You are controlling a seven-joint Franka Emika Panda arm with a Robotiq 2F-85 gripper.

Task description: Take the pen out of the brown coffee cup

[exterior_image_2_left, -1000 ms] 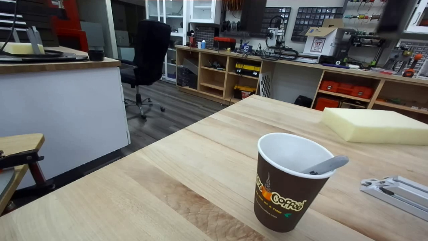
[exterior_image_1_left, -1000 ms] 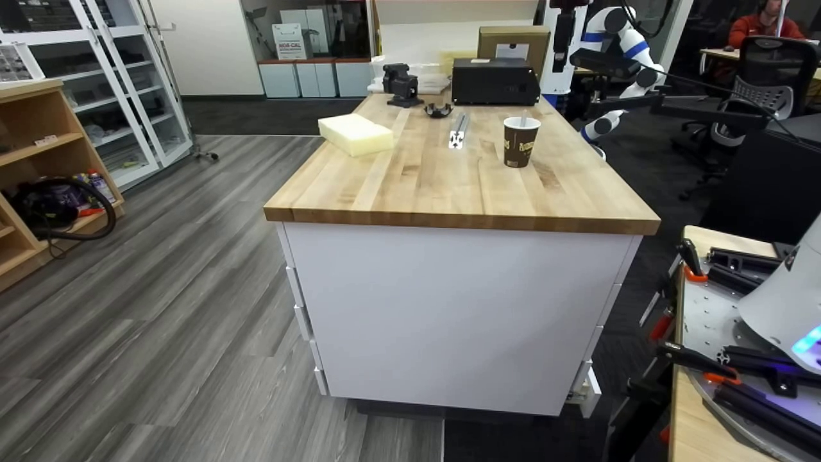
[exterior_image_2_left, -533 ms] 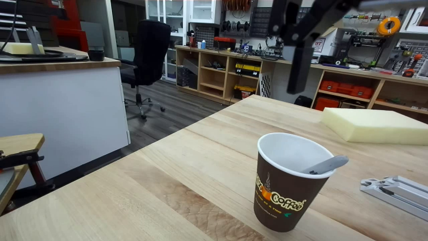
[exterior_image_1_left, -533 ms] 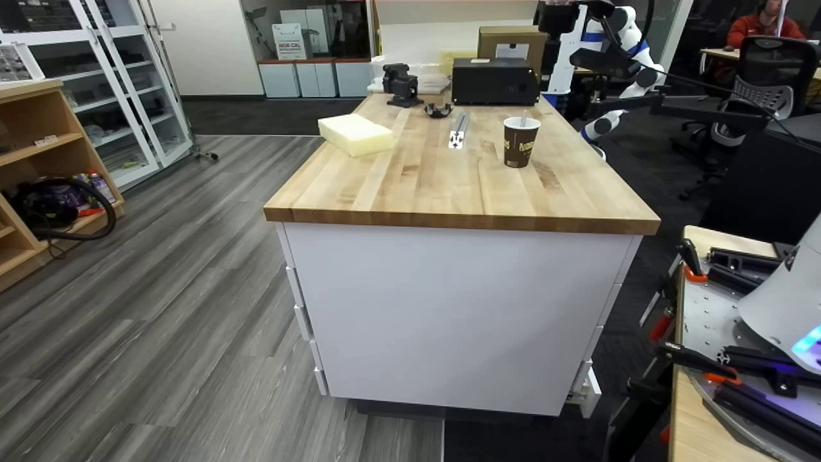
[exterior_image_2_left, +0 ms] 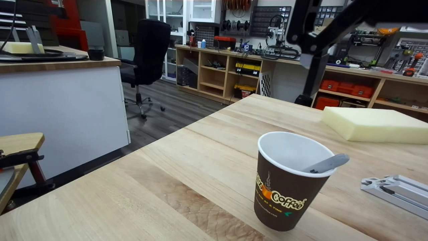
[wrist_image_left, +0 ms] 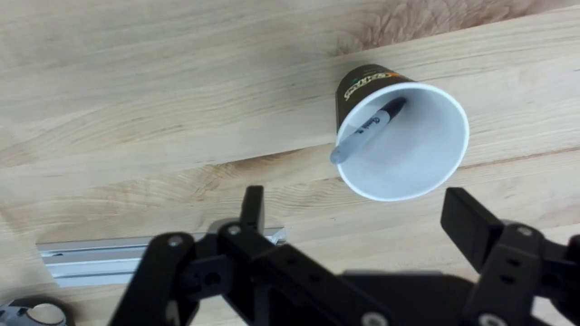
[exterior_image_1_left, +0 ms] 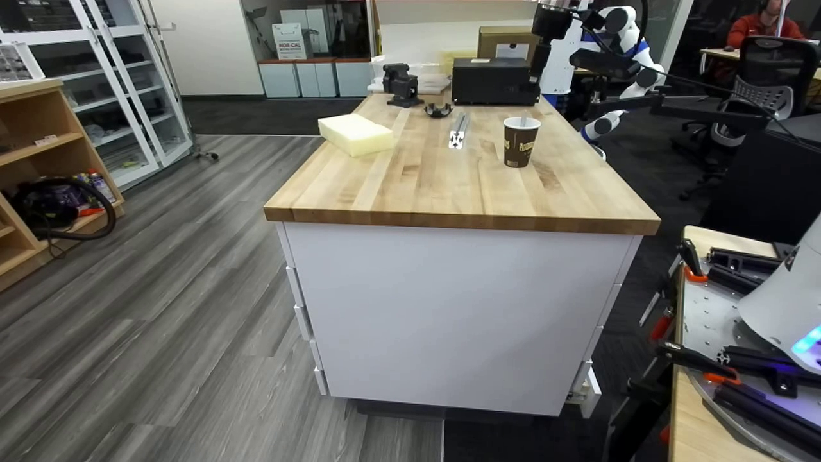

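Note:
The brown coffee cup [exterior_image_2_left: 287, 197] stands upright on the wooden table in both exterior views [exterior_image_1_left: 519, 146] and in the wrist view [wrist_image_left: 362, 86]. The pen [exterior_image_2_left: 329, 163] is a grey marker with a black end. It leans inside the cup, its grey end sticking out over the white rim. In the wrist view the pen [wrist_image_left: 364, 136] has its black end down in the cup. My gripper [wrist_image_left: 354, 201] is open, its fingers wide apart with nothing between them. It is above the table, with the cup just beyond the fingertips in the wrist view. One finger shows in an exterior view [exterior_image_2_left: 314, 75].
A pale yellow foam block [exterior_image_2_left: 378, 126] and an aluminium rail [exterior_image_2_left: 398, 194] lie on the table near the cup. The rail also shows in the wrist view [wrist_image_left: 95, 265]. A black box [exterior_image_1_left: 495, 81] and a black device [exterior_image_1_left: 401, 85] stand at the far end of the table [exterior_image_1_left: 449, 192].
The arm has come lower and tilted, bringing a gripper finger into view above the table in an exterior view. In the last half second it shifted slightly right there. The cup and pen have not moved.

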